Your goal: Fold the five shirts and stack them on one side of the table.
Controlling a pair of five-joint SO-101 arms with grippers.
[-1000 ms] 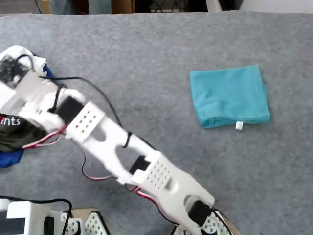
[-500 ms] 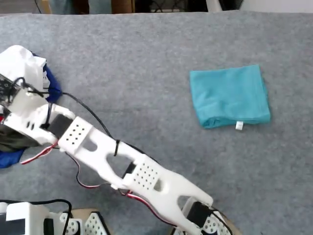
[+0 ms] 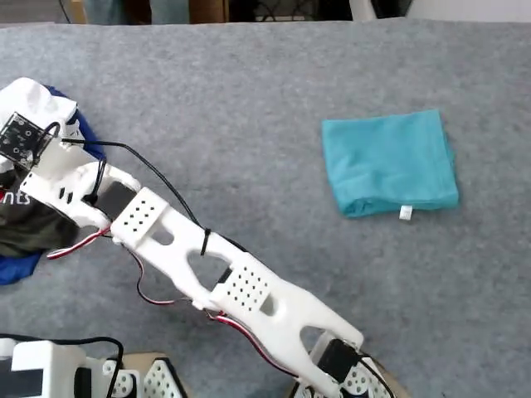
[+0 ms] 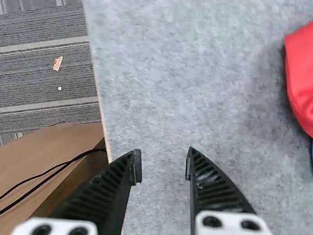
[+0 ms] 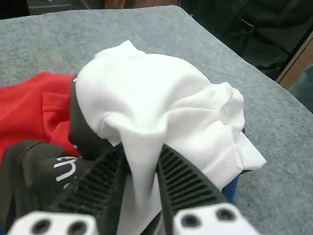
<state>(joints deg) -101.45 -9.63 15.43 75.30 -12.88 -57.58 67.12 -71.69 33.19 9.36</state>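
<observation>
Teal shirt [image 3: 388,162] is lying folded; right fingers [image 5: 183,181] are pinching the piled white shirt [image 5: 161,98]; left fingers [image 4: 210,186] are gaping empty.

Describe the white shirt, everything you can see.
The white shirt is unfolded, a crumpled, soft-looking lump on top of the pile. It lies over a red shirt and a black shirt, with blue cloth under one side. The right tool pinches a fold of it.
</observation>
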